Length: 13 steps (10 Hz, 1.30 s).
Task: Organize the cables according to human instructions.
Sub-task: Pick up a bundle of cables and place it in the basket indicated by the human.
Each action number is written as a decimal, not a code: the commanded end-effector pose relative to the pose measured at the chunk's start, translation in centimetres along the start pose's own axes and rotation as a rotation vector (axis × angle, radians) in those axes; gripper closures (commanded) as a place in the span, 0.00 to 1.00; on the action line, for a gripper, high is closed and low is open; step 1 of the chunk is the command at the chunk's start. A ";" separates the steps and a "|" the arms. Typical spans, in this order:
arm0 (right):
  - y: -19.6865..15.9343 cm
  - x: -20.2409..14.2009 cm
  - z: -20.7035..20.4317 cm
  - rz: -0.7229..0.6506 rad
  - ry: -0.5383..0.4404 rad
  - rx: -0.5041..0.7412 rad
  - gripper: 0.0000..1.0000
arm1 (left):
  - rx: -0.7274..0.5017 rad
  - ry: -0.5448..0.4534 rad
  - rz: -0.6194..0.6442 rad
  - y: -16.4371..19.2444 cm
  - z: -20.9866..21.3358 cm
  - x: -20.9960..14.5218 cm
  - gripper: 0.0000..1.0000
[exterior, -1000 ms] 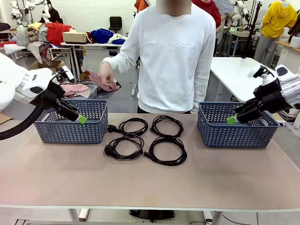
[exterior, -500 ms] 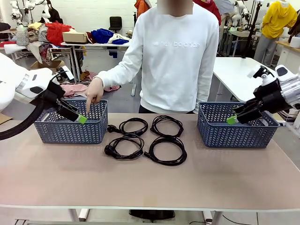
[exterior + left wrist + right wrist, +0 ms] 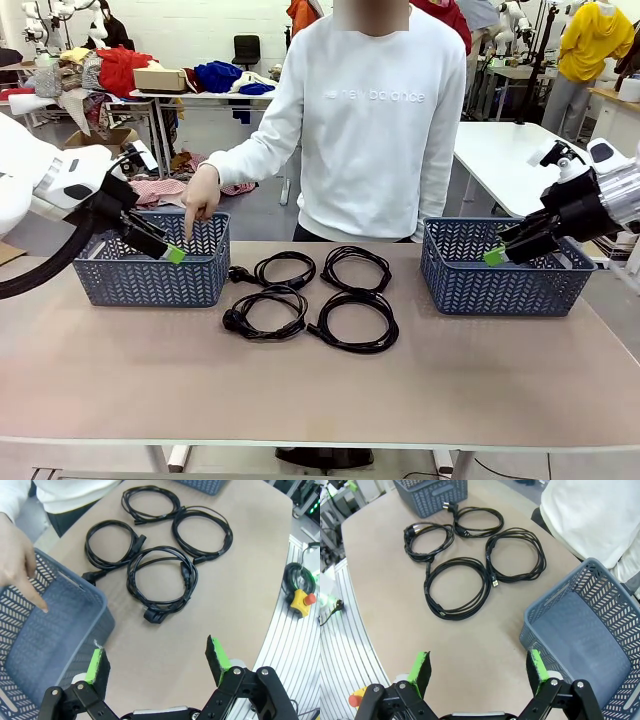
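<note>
Four black coiled cables lie mid-table in a square: far left [image 3: 283, 269], far right [image 3: 356, 267], near left [image 3: 265, 313], near right [image 3: 354, 321]. My left gripper [image 3: 170, 252] hovers open over the front right corner of the left basket [image 3: 110, 285]; the left wrist view shows its open gripper [image 3: 156, 660] empty, with the cables [image 3: 160, 577] beyond it. My right gripper [image 3: 494, 256] hangs open at the left end of the right basket [image 3: 505, 290]; in its wrist view the gripper [image 3: 479, 666] holds nothing, with the cables [image 3: 457, 587] ahead.
The person stands at the far edge, one hand [image 3: 200, 200] pointing a finger down into the left basket, the hand [image 3: 17, 560] also seen over the basket [image 3: 50, 645]. Bare tabletop [image 3: 320, 400] stretches in front of the cables. A yellow button box [image 3: 300, 600] sits off the table.
The person's hand came down earlier and still points into the left basket. Both arms and all the cables have stayed still.
</note>
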State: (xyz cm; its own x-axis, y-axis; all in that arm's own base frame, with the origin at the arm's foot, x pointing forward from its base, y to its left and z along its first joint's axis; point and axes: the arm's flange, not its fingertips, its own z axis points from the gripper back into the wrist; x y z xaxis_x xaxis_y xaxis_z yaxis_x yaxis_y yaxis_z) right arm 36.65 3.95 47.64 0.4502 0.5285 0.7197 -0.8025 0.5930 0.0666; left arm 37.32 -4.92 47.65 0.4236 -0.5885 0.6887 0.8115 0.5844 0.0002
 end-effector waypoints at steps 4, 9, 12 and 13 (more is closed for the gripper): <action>-0.5 0.0 -0.2 0.023 -0.022 0.015 0.00 | -0.015 0.151 -0.228 -1.2 -2.6 3.3 0.00; -0.5 0.0 -0.2 0.023 -0.022 0.015 0.00 | -0.156 0.359 -0.616 -4.0 -11.4 9.1 0.00; -0.5 0.0 -0.2 0.023 -0.022 0.015 0.00 | -0.195 0.422 -0.672 -4.9 -16.0 9.7 0.00; -0.5 0.0 -0.2 0.023 -0.022 0.015 0.00 | -0.193 0.443 -0.674 -5.0 -17.0 9.4 0.00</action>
State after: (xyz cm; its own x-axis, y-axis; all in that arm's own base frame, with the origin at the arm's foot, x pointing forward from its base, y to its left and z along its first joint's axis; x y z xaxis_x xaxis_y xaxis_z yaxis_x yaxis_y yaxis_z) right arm 36.70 4.01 47.59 0.4510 0.5315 0.7170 -0.8027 0.5927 0.0656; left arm 43.50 -23.23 41.81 -0.0783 -0.9601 0.2686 0.9892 -0.0414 0.1404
